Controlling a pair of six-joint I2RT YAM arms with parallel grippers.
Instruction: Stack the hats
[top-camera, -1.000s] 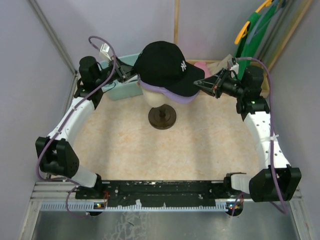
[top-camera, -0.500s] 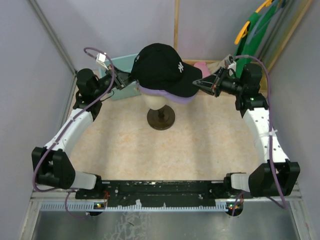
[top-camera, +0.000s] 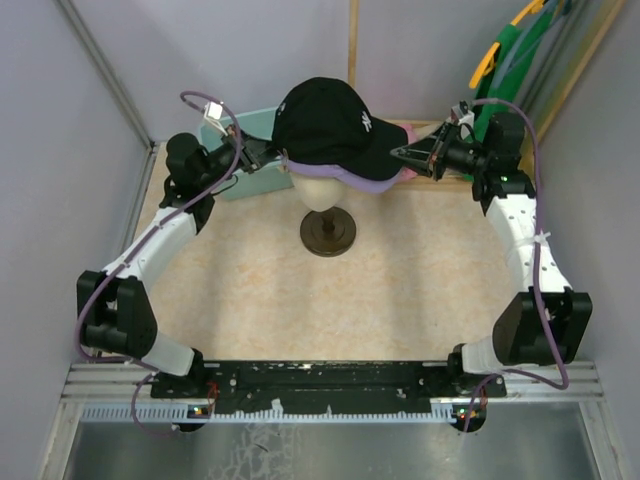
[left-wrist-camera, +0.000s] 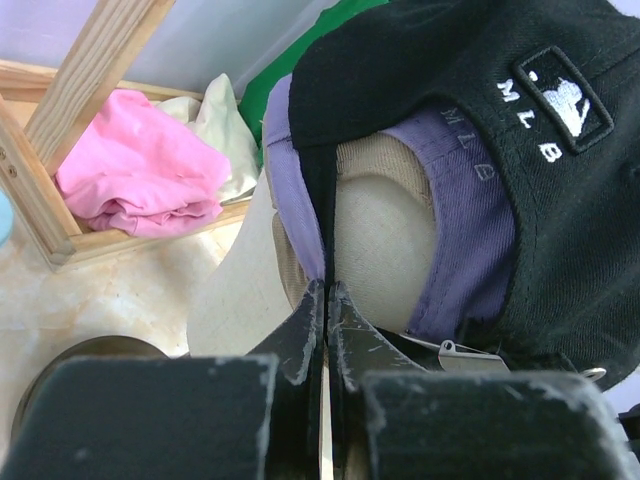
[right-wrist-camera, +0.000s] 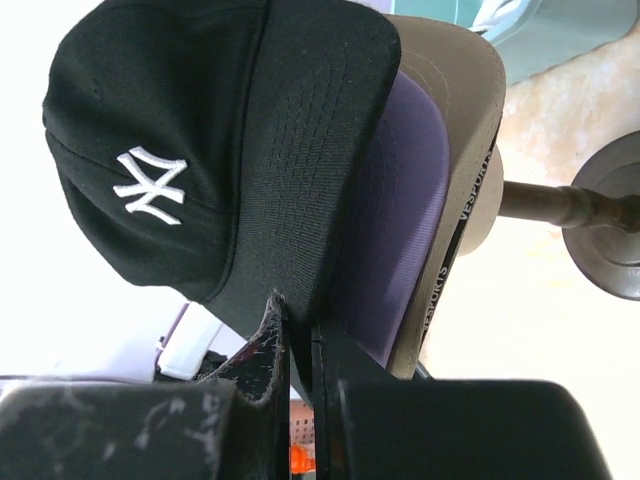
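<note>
The black cap (top-camera: 325, 125) with a white logo sits on top of the purple cap (top-camera: 368, 186) and the tan cap (right-wrist-camera: 455, 80), all on a cream mannequin head (top-camera: 320, 190). My left gripper (top-camera: 272, 155) is shut on the black cap's rear edge (left-wrist-camera: 322, 200), right beside the purple cap's edge (left-wrist-camera: 290, 170). My right gripper (top-camera: 397, 153) is shut on the black cap's brim (right-wrist-camera: 320, 150). The purple brim (right-wrist-camera: 405, 200) and the tan brim lie under it. The white cap is out of view.
The head stands on a dark round base (top-camera: 328, 233) on the beige table. A teal box (top-camera: 235, 170) is at the back left. A wooden frame (left-wrist-camera: 90, 90) holds a pink cloth (left-wrist-camera: 140, 170). Green and yellow items (top-camera: 500, 60) are at the back right.
Both grippers stay shut on the black cap and have moved slightly. The cap and head have shifted a little with them.
</note>
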